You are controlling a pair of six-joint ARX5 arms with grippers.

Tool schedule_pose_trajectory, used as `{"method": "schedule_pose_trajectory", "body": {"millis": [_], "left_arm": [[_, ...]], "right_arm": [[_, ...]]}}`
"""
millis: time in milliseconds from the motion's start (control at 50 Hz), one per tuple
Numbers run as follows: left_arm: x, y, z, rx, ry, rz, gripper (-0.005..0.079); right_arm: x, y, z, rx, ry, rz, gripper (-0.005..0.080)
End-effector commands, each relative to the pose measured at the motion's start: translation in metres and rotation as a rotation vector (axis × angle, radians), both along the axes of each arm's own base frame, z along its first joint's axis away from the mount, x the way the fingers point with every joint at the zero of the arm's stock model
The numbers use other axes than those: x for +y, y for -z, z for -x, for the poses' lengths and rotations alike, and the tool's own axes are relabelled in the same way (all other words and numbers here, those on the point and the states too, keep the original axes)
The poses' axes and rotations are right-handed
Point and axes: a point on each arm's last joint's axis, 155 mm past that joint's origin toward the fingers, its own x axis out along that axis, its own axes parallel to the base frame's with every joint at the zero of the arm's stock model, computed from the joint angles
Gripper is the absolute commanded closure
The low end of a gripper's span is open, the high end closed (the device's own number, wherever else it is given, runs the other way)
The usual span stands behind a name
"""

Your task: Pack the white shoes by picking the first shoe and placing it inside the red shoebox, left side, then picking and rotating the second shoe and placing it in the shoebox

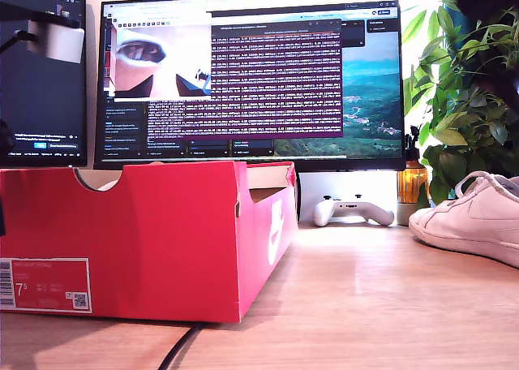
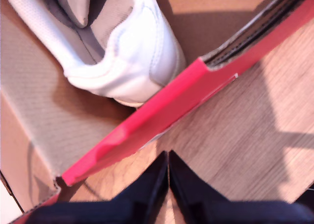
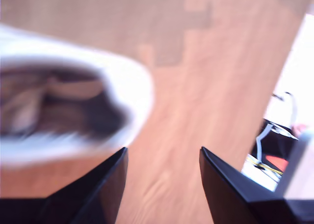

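- One shoe (image 2: 122,52) lies inside the box (image 1: 162,240), heel close against the red wall, as my first wrist view shows; the brown floor of the box is under it.
- The box fills the lower left of the exterior view, with a white-edged red label (image 1: 45,285) marked 7.5 on its near end and a white swoosh on its side.
- The other shoe (image 1: 474,216) rests on the table (image 1: 373,297) at the exterior view's right edge; the second wrist view shows it blurred (image 3: 64,106), on the wood.
- My first gripper (image 2: 168,160) hangs over the table just outside the box wall, jaws pressed together and holding nothing.
- My second gripper (image 3: 163,157) has its jaws spread apart, the shoe just beyond one fingertip and not between them.
- Behind, in the exterior view: a monitor (image 1: 251,78), a white controller (image 1: 353,209), a plant (image 1: 466,86), and a black cable (image 1: 180,346) at the bottom edge.
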Motion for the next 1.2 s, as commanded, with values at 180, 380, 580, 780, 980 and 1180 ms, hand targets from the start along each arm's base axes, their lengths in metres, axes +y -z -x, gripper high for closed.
{"method": "schedule_pose_trajectory", "body": {"millis": [180,380,580,780,980,1180], "left_arm": [[0.001,0.005,0.002,0.013,-0.001,-0.008,0.0761],[0.001,0.005,0.002,0.013,-0.001,-0.008,0.0762],[0.001,0.005,0.001,0.012,-0.001,-0.008,0.0761],[0.001,0.005,0.001,0.011,-0.001,-0.007,0.0761],[0.001,0.005,0.001,0.011,-0.001,-0.007,0.0762],[0.001,0.005,0.001,0.010,-0.001,-0.007,0.0761]], "right_arm": [[0.008,0.019,-0.015,-0.073,0.012,-0.051,0.0326],[0.006,0.032,-0.015,-0.078,0.036,-0.053,0.0326],[0.008,0.033,-0.023,-0.106,0.049,-0.111,0.0326],[0.007,0.033,-0.018,-0.089,0.054,-0.105,0.0326],[-0.007,0.032,-0.015,-0.078,0.065,-0.042,0.0326],[-0.010,0.040,-0.011,-0.060,0.088,-0.036,0.0326]]}}
